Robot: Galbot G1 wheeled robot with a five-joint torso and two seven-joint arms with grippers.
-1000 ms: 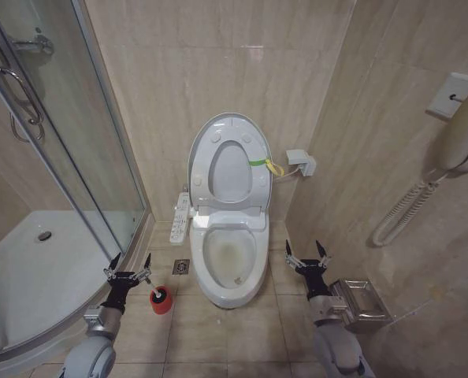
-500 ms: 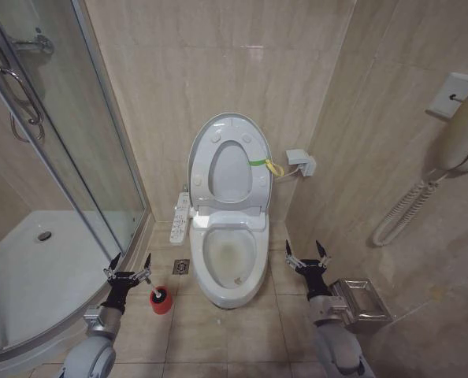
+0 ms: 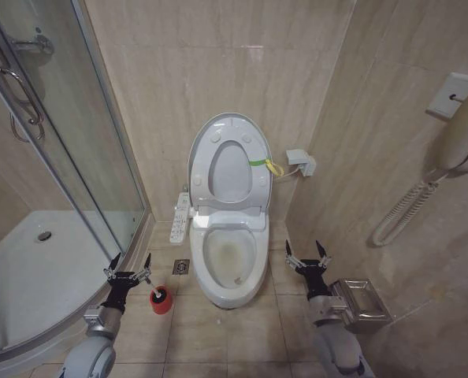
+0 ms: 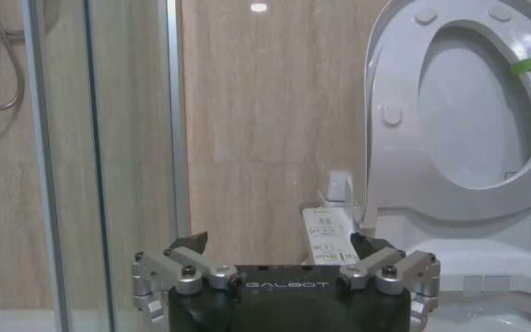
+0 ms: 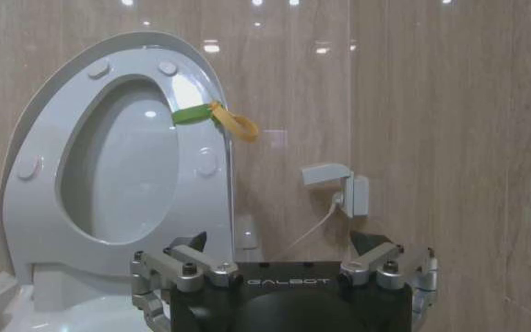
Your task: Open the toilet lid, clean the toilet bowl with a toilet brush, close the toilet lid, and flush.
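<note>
The toilet lid [image 3: 229, 161] is standing raised against the tiled wall, its long oval running up and down, with the ring seat lifted against it; a green strap [image 3: 257, 163] and yellow loop [image 3: 274, 168] are hanging from its edge on the robot's right; in the left wrist view the lid [image 4: 404, 117] is running off the frame's edge, and in the right wrist view its lower end [image 5: 39, 228] is dropping behind the gripper body. Below, the toilet bowl [image 3: 232, 253] is lying open, its long axis pointing from the wall toward the robot, a brownish stain showing inside. The toilet brush [image 3: 160, 296] is sitting head-down in its small red holder [image 3: 161, 305] on the floor left of the bowl; its handle is too thin to make out clearly. The left gripper [image 3: 130, 263] is hovering just beside the brush, fingers spread apart and holding nothing; the right gripper [image 3: 306, 250] is waiting right of the bowl, likewise spread wide and empty, near a metal paper holder [image 3: 360, 303].
</note>
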